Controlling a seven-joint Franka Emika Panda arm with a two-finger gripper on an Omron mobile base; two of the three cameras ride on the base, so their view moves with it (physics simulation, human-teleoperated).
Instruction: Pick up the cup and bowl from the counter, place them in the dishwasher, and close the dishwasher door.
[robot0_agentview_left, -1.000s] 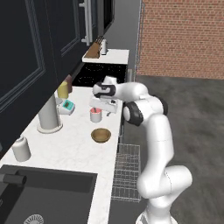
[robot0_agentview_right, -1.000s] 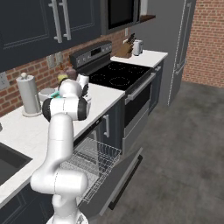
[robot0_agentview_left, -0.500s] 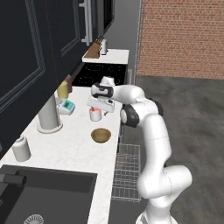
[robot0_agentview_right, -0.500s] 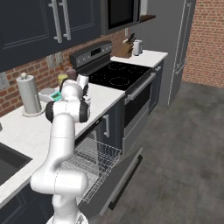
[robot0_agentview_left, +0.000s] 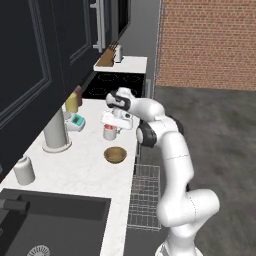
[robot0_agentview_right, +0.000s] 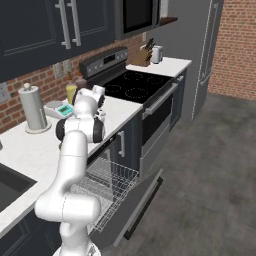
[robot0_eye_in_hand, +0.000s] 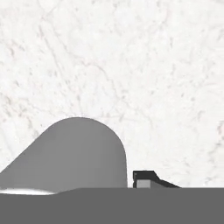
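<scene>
cup (robot0_agentview_left: 110, 131) stands on the white counter (robot0_agentview_left: 75, 170), just behind the wooden bowl (robot0_agentview_left: 115, 155) and under the gripper (robot0_agentview_left: 116, 121), which is down over it; whether the jaws are already pinching it or only closing cannot be told. for a sound pick, the grip should likely be square on the cup wall and confirmed firm before any lift, then raised straight up clear of the bowl. dishwasher (robot0_agentview_right: 112, 187) rack is pulled out below the counter edge with the door down, ready to receive it.

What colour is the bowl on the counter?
Brown wood, the bowl; clearest in the left base view.
</scene>
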